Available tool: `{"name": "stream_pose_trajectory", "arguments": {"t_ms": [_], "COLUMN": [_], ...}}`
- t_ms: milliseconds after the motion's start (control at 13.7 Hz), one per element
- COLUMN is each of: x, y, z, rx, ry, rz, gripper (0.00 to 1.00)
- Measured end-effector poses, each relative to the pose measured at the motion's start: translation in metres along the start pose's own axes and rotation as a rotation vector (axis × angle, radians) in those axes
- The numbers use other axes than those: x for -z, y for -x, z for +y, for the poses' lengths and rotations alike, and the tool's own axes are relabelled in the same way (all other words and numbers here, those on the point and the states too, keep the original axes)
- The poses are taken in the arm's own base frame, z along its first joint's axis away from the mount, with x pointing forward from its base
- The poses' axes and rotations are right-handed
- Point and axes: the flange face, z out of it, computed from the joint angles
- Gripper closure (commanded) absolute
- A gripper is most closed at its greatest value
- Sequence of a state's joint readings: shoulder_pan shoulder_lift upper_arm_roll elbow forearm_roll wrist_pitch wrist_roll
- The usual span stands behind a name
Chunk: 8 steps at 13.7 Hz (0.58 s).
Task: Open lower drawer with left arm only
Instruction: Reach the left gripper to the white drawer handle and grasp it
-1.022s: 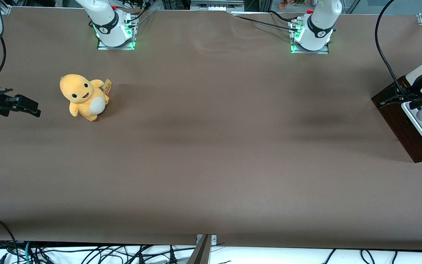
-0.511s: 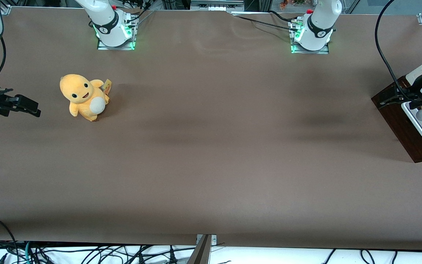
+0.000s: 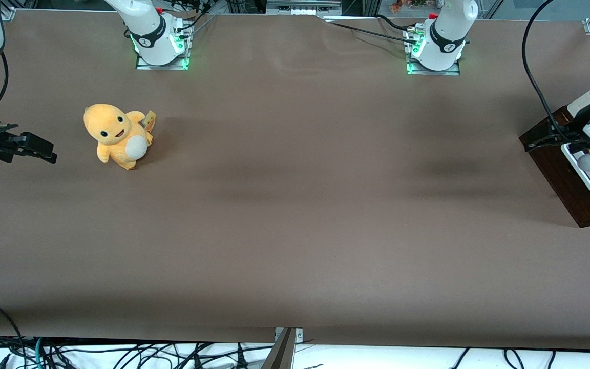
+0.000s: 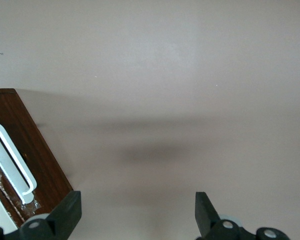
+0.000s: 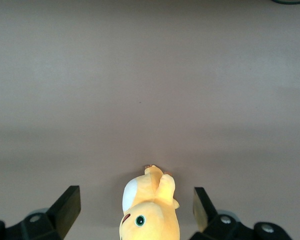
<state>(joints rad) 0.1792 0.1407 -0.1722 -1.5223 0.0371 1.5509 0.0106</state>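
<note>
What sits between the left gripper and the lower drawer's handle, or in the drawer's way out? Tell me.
Nothing visible. The open gripper hangs high over the table, near the drawer and its white handle, with bare table in front of the drawer. The plush toy lies toward the parked arm's end.

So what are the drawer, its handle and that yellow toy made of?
The drawer front looks like dark brown wood with a glossy varnish: grain and sheen show in the left wrist view. Its handle is a smooth white bar, plastic or painted metal; I cannot tell which. The toy looks like soft fuzzy plush fabric. The gripper hangs open high over the table near the drawer front, holding nothing.
</note>
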Motion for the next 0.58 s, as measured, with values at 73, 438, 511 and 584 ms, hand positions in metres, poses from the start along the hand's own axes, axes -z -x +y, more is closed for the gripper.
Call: {"name": "stream_pose_trajectory", "arguments": {"t_ms": [73,438,511,584], "x": [-0.01,-0.119,-0.143,-0.166], "y": [-0.004,-0.026,-0.03,-0.035], "z": [0.0,-0.006,-0.008,-0.014], "rx": [0.012,0.065,0.078,0.095], "ry": [-0.001,-0.171,-0.221,-0.276], "rz": [-0.021,-0.309,-0.364,-0.408], "gripper": [0.0,0.0,0.0,0.0]}}
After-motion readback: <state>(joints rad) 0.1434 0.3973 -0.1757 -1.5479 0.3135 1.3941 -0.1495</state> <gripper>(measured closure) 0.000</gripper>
